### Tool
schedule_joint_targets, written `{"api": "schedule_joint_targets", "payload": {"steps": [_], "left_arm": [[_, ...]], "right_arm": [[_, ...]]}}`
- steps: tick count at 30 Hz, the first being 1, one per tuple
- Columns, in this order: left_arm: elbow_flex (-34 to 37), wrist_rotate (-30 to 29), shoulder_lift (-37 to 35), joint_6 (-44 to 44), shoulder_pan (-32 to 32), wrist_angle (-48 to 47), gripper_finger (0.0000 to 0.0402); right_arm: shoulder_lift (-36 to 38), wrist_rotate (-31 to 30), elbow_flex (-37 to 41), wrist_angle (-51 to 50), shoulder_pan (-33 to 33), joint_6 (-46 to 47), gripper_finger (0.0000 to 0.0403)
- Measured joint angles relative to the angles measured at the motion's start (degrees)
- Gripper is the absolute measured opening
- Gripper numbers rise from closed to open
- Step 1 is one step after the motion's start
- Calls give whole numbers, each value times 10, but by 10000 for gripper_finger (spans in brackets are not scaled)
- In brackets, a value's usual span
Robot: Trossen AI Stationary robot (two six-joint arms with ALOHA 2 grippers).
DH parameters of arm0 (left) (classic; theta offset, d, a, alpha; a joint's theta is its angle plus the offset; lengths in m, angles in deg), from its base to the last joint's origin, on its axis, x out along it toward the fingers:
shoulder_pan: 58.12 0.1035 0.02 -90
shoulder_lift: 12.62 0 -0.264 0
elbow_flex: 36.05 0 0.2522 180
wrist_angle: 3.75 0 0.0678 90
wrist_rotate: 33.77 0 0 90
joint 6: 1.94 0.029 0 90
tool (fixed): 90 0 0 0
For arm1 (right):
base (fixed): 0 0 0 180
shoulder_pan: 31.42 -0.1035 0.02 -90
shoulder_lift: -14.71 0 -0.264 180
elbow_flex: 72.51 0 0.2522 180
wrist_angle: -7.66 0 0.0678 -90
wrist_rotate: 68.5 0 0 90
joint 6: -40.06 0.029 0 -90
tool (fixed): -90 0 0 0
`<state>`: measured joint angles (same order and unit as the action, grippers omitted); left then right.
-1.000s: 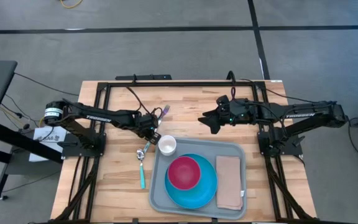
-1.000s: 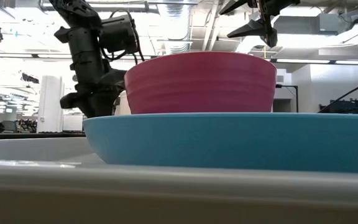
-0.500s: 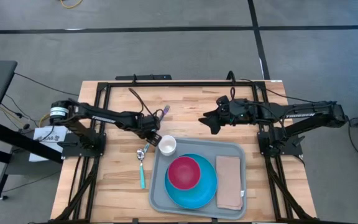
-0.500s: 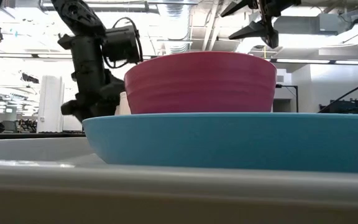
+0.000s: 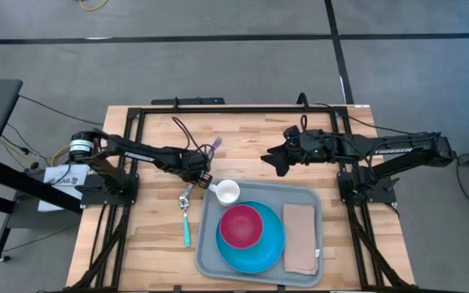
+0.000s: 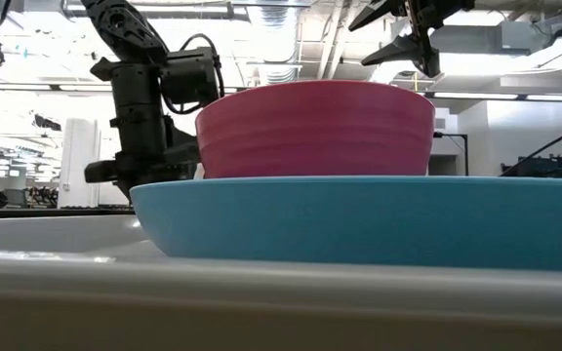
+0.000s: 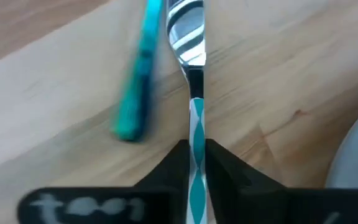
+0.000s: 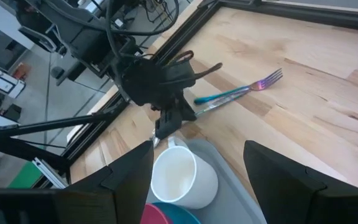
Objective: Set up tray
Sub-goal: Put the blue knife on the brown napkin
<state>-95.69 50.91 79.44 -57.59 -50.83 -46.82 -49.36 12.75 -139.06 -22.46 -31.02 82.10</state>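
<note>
The light-grey tray (image 5: 206, 260) lies at the table's near middle. It carries a blue plate (image 5: 271, 244) with a pink bowl (image 5: 241, 225) on it, a beige napkin (image 5: 300, 238) and a white cup (image 5: 228, 193) in its far left corner. My left gripper (image 5: 203, 177) is just left of the cup, shut on a piece of cutlery (image 7: 191, 37) with a teal-and-white striped handle and a shiny metal head. My right gripper (image 5: 273, 159) is open and empty, hovering high over the table's far right part (image 6: 408, 44). My left gripper pinches the striped handle (image 7: 196, 118) between its two fingers (image 7: 225, 165), coming from above at a slant. The handle runs through the gap, and the metal head (image 7: 188, 31) sticks out over the wood. Whether the head rests on the table, I cannot tell.
A second piece of cutlery with a plain teal handle (image 5: 187, 232) lies on the wood left of the tray, close beside the held one (image 7: 135, 81). A fork with purple tines (image 8: 241, 90) lies farther back (image 5: 214, 146). Black frame rails run along the table's sides.
My left gripper has moved down a little, beside the tray's far left corner. The white cup has slid a little toward the right on the tray.
</note>
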Motion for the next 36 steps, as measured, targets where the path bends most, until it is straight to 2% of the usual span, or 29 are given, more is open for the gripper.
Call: {"api": "schedule_joint_targets", "payload": {"steps": [4, 9, 13, 18, 21, 23, 28, 33, 34, 36], "left_arm": [[1, -7, -26, -78, -2, -2, 20], [-26, -57, -91, -132, -23, -35, 11], [-99, -109, -128, -181, -63, -78, 10], [-237, -205, -106, -243, -141, -128, 9], [-330, -268, -48, -274, -191, -134, 9], [-399, -289, 9, -289, -215, -130, 9], [-606, -294, 207, -295, -241, -139, 9], [-866, -294, 403, -284, -249, -138, 10], [-894, -290, 435, -277, -250, -122, 10], [-837, -276, 441, -260, -253, 46, 9]], "right_arm": [[0, 0, 0, 1, 0, 0, 244], [0, 0, 0, 1, 1, 0, 244], [7, 1, 0, 2, 10, -8, 244], [30, 46, -1, -9, 25, -81, 244], [52, 78, -1, -30, 34, -95, 244], [72, 87, 0, -53, 46, -99, 244], [131, 87, 0, -96, 73, -111, 244], [187, 86, -1, -117, 103, -138, 244], [195, 85, -1, -125, 109, -141, 244], [207, 85, -1, -136, 118, -142, 244]]}}
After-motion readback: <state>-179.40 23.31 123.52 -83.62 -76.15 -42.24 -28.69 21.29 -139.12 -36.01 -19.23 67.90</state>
